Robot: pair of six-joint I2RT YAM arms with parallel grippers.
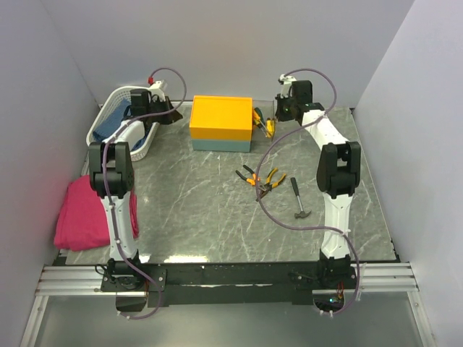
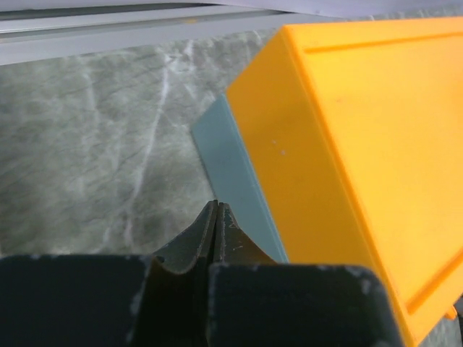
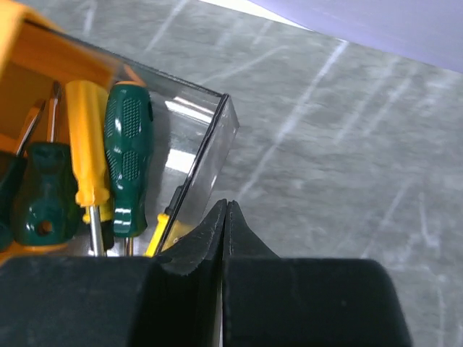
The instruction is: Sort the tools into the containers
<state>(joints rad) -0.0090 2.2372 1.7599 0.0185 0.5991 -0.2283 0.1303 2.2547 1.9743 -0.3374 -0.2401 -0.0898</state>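
Observation:
The box (image 1: 221,123) with a yellow-orange top and blue-grey base stands at the back middle; it fills the right of the left wrist view (image 2: 362,159). The white perforated basket (image 1: 108,130) is at the back left. Yellow- and green-handled screwdrivers (image 1: 262,121) lie beside the box's right side, seen close in the right wrist view (image 3: 108,166) in a clear tray (image 3: 210,144). Pliers (image 1: 260,178) and a black-handled hammer (image 1: 299,199) lie mid-table. My left gripper (image 2: 217,206) is shut and empty beside the box's left end. My right gripper (image 3: 226,204) is shut and empty next to the screwdrivers.
A folded pink cloth (image 1: 83,213) lies at the left edge of the grey marbled table (image 1: 195,210). A blue cloth (image 1: 112,124) lies in the basket. White walls close in the back and both sides.

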